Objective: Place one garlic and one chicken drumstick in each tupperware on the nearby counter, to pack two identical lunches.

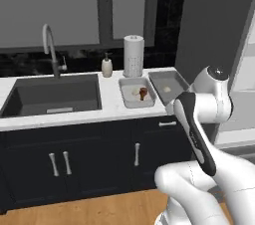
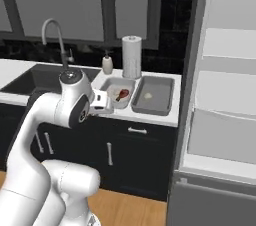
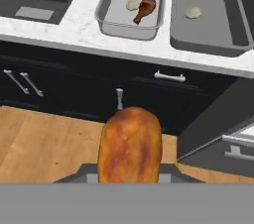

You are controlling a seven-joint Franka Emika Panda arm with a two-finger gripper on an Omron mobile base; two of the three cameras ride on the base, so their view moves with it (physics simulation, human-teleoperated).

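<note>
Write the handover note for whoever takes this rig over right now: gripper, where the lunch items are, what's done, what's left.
Gripper: shut on a chicken drumstick, held over the floor in front of the cabinets.
Left tupperware: holds one garlic and one drumstick. Done.
Right tupperware: holds one garlic, no drumstick yet.
Both sit side by side on the counter, right of the sink.
Left: carry the held drumstick to the right tupperware, set it beside the garlic, release.
</note>
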